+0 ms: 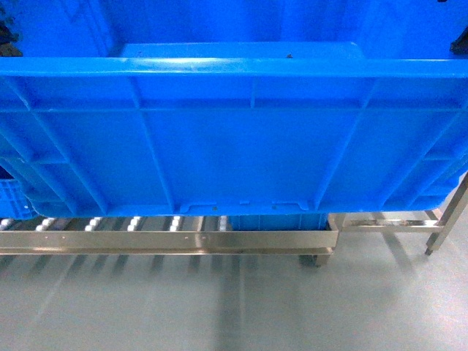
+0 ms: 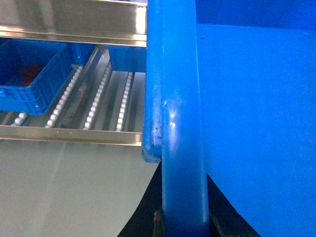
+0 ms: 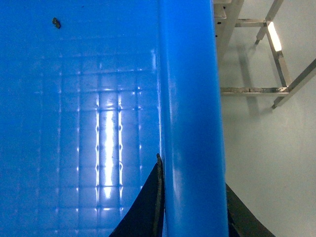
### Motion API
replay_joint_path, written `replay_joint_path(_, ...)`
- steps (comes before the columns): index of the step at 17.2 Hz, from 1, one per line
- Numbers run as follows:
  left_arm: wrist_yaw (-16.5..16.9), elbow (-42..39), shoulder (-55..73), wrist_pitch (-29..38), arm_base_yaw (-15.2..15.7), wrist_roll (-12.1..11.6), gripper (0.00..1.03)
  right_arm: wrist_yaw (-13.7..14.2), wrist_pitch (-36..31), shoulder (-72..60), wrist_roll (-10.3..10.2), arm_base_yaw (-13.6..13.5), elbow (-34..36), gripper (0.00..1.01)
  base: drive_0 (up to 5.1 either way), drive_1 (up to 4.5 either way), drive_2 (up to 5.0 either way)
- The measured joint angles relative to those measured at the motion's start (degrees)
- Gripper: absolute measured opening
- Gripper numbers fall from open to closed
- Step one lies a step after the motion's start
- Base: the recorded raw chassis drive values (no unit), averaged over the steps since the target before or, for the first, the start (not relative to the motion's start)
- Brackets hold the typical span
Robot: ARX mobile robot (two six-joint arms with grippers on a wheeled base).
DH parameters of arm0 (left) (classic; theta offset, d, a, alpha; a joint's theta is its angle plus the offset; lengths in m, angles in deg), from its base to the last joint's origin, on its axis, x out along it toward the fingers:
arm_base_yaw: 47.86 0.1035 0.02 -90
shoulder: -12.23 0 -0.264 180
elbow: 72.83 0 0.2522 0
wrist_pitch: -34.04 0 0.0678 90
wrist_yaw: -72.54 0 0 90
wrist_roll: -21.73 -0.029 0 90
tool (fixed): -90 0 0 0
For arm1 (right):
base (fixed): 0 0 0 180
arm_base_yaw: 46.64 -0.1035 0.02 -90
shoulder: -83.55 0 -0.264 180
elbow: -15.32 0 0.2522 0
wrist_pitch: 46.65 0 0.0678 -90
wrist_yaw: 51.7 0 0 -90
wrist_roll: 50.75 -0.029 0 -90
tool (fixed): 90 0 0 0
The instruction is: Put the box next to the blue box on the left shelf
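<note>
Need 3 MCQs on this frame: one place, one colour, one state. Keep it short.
1. The smaller blue box sits:
A on the floor
B on the roller rack
C inside the big crate

2. The rack's rollers are:
A white
B red
C black

3. The big crate is:
A empty and held at its rims
B full of parts
C flipped upside down

Key: 1 B, it rests on the rails of the left shelf. 2 A, pale beads line each rail. 3 A, the left end effector and right end effector straddle its rims over a nearly bare floor.
</note>
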Motion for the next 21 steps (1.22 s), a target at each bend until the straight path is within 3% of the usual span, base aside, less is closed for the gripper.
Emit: replay_joint_path(21,0.0,0.0,0.0,0.2,0.0,0.1,0.06,0.0,-0.3,0.0,0.0,0.0,0.0,0.17,-5.1,2.36,2.4)
